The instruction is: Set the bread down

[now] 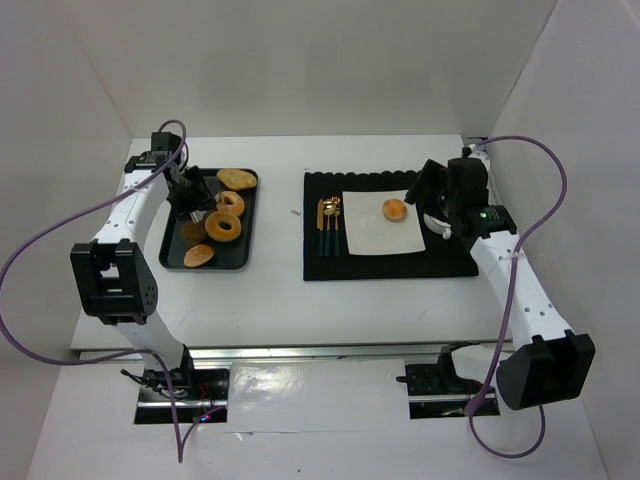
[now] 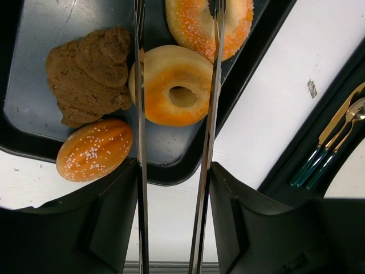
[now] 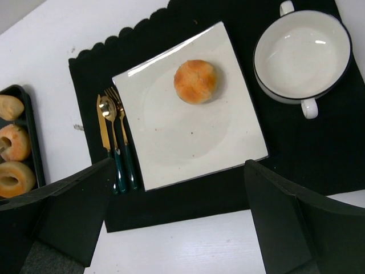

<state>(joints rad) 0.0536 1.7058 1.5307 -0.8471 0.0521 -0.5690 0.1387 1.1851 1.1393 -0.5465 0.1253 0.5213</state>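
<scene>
Bread ring (image 2: pixel 177 85): lies in the black tray (image 2: pixel 40 28), between the two blades of the tongs (image 2: pixel 140 194); seeded bun (image 2: pixel 94 149) is nearer, sugared ring (image 2: pixel 208 23) farther.
Left gripper (image 2: pixel 174 168): its fingers press on the metal tongs; the blades stand narrow, one at each side of the bread ring.
Right gripper (image 3: pixel 178 164): fingers spread wide, holding nothing, above the white plate (image 3: pixel 188 131).
Round bun (image 3: pixel 195 81): on the far part of the plate, apart from the cutlery (image 3: pixel 114 134).

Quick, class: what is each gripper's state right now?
Left gripper: holding metal tongs, poised over a ring doughnut.
Right gripper: open, empty.
</scene>
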